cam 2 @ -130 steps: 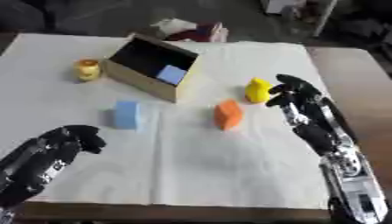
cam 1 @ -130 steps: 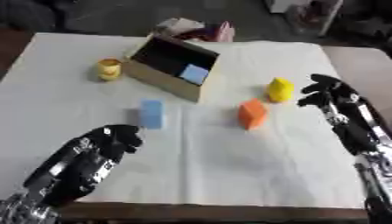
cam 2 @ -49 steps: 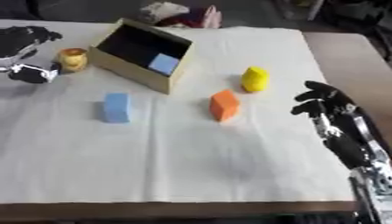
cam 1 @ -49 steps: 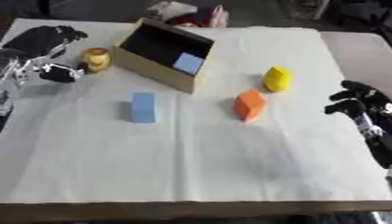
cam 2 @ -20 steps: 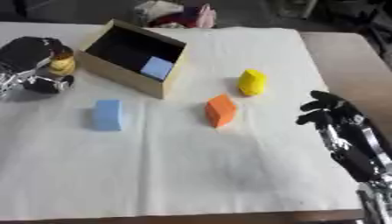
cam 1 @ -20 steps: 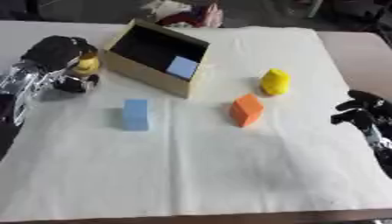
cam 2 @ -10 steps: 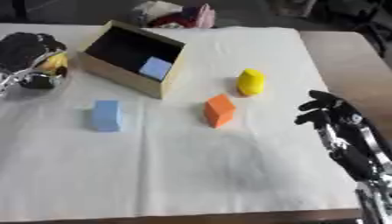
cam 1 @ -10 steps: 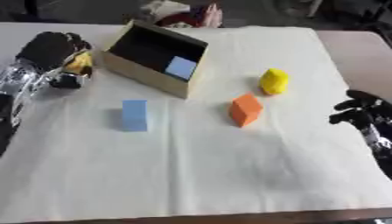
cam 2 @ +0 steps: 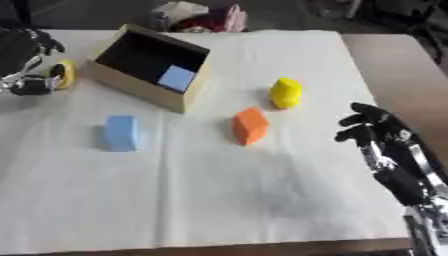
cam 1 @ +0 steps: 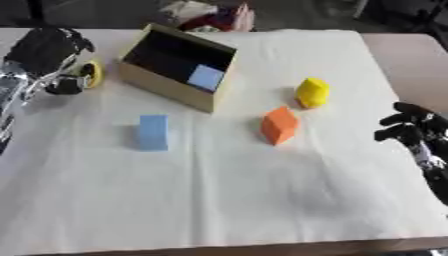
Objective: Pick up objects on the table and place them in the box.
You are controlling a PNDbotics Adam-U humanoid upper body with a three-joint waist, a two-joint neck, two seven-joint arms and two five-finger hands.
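At the far left of the table (cam 1: 219,200), the left hand (cam 1: 48,55) has its fingers curled around a small yellow object (cam 1: 91,74), just beside the left end of the box (cam 1: 175,70). The box is upright on its base with the opening facing up, and a light blue block (cam 1: 206,78) lies inside it. In front of the box a blue block (cam 1: 153,132) rests on the white cloth (cam 1: 262,210). To the right are an orange block (cam 1: 279,125) and, a little farther back, a yellow block (cam 1: 311,92). The right hand (cam 2: 376,130) stays idle near the right edge, fingers relaxed and holding nothing
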